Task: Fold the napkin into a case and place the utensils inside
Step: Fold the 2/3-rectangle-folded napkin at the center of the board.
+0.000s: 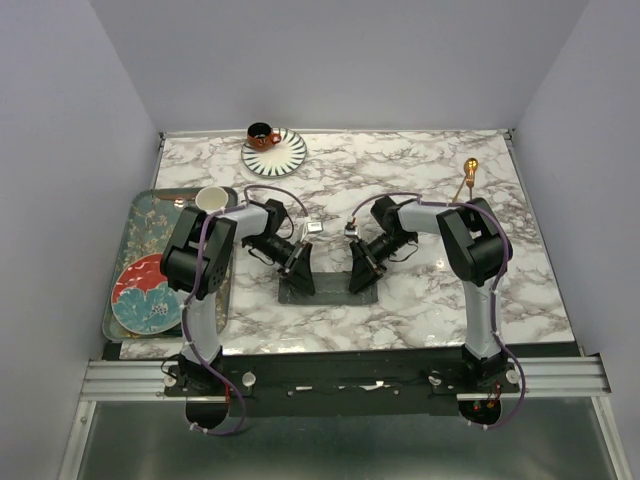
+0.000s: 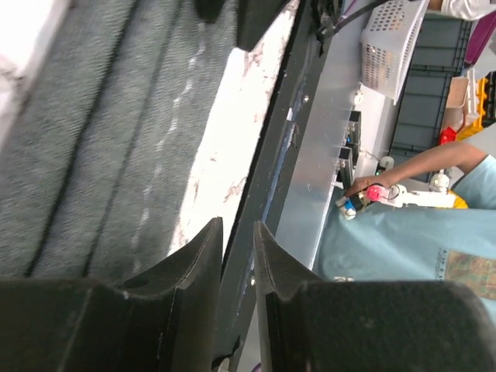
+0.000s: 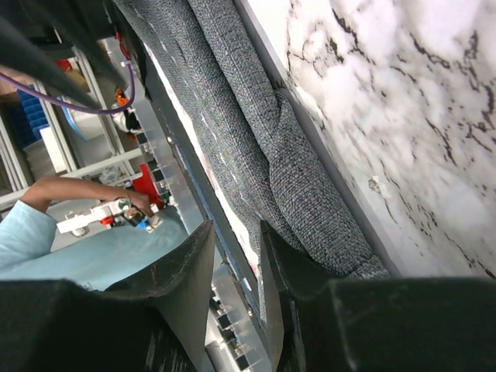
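The napkin lies near the table's front middle, folded into a long narrow dark grey strip. My left gripper is down at its left end and my right gripper at its right end. In the left wrist view the napkin shows as flat layered folds to the left of the gripper; the jaws stand narrowly apart with nothing between them. In the right wrist view the rolled folds run beside the gripper, also narrowly open and empty. Two gold utensils lie at the far right.
An orange cup on a striped saucer stands at the back. A tray on the left holds a white cup and a red plate with a blue flower. The table's front edge lies just in front of the napkin.
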`<action>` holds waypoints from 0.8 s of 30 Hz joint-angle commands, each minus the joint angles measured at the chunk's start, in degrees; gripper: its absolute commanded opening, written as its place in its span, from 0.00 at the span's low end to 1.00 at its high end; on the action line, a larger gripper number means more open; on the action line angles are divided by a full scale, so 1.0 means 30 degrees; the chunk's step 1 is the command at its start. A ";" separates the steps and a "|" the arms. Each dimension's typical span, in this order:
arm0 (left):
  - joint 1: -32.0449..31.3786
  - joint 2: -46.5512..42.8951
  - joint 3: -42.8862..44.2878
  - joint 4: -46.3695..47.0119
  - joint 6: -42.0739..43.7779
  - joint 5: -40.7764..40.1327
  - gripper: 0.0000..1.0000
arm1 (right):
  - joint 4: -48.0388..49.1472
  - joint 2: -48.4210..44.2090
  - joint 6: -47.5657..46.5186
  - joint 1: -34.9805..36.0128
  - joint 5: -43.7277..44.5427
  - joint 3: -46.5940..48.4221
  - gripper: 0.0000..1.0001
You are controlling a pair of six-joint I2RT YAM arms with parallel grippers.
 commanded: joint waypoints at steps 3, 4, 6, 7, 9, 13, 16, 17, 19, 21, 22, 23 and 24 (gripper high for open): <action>0.0713 0.3105 0.1141 0.0121 0.0952 -0.1094 0.29 | 0.0962 0.0220 -0.0888 -0.0259 0.3641 -0.0226 0.39; 0.1004 0.4125 0.1379 0.0150 0.0923 -0.1211 0.28 | 0.0962 0.0219 -0.0888 -0.0230 0.3699 -0.0197 0.39; 0.1240 0.5039 0.1993 0.0151 0.0777 -0.1124 0.27 | 0.0904 0.0045 -0.1034 -0.0230 0.3758 -0.0138 0.39; 0.1415 0.5711 0.2113 0.0151 0.0718 -0.1008 0.25 | 0.0903 -0.0072 -0.1122 -0.0230 0.3816 -0.0109 0.39; 0.1504 0.6155 0.2231 0.0122 0.0630 -0.0919 0.24 | 0.0410 -0.0365 -0.1094 -0.0201 0.3759 0.0356 0.39; 0.1563 0.6187 0.1997 0.0122 0.0746 -0.1299 0.20 | -0.0414 -0.2410 -0.0217 -0.0201 0.2241 0.1384 0.41; 0.1622 0.5982 0.1704 0.0151 0.0835 -0.1387 0.20 | -0.0240 -0.3469 0.0692 0.0150 0.1009 0.1386 0.44; 0.1622 0.5952 0.1646 0.0209 0.0835 -0.1387 0.20 | -0.0210 -0.3878 0.0810 0.0354 0.0859 0.1386 0.44; 0.1651 0.5923 0.1587 0.0180 0.0864 -0.1329 0.19 | -0.0094 -0.4028 0.1161 0.1115 0.0392 0.1444 0.45; 0.1651 0.5864 0.1586 0.0268 0.0806 -0.1300 0.20 | 0.0169 -0.3708 0.1715 0.1787 -0.0019 0.1415 0.45; 0.1651 0.5777 0.1586 0.0297 0.0777 -0.1329 0.19 | 0.0229 -0.3474 0.1835 0.1937 -0.0427 0.1415 0.45; 0.1651 0.5776 0.1615 0.0297 0.0747 -0.1329 0.20 | 0.0229 -0.3269 0.1894 0.2054 -0.0518 0.1299 0.45; 0.1680 0.5718 0.1587 0.0297 0.0747 -0.1387 0.20 | 0.0374 -0.2803 0.1895 0.2084 -0.0548 0.1182 0.45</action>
